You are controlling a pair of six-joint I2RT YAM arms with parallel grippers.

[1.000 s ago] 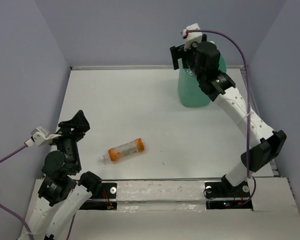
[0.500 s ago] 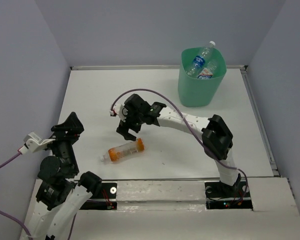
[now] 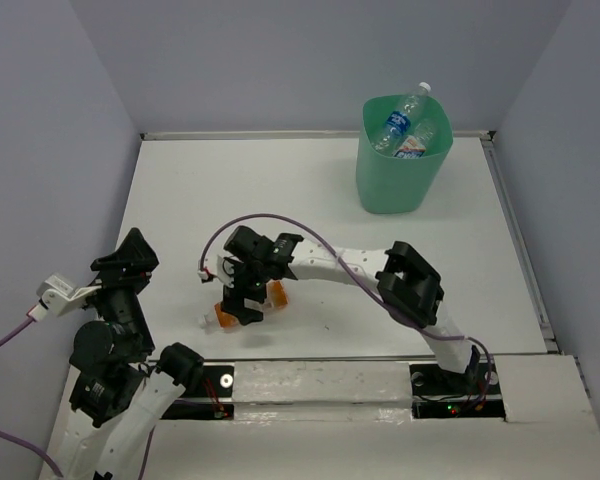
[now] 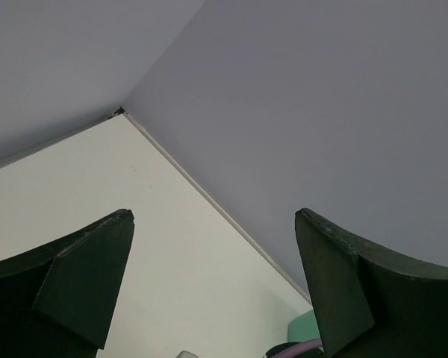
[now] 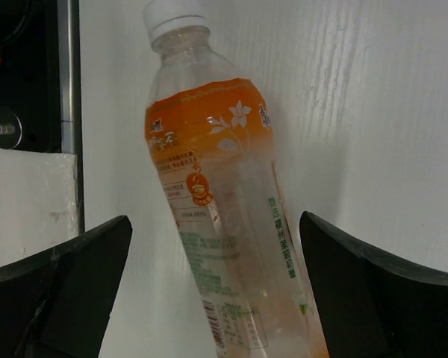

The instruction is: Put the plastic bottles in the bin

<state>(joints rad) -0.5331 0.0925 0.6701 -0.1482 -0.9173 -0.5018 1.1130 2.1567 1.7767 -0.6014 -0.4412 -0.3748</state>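
The right jaws stood wide astride the clear, orange-labelled plastic bottle [image 5: 224, 224] lying on the smooth white worktop [image 3: 180, 200]; the left jaws gaped too. More bottles [image 3: 398, 122] sat in the tapered mint-green bin [image 3: 392, 188].

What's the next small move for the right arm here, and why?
Probably lower the right gripper slightly and close on the orange-labelled bottle. Its jaws stand open on either side of the bottle, which lies on the table, not yet gripped. Other bottles already sit in the bin.
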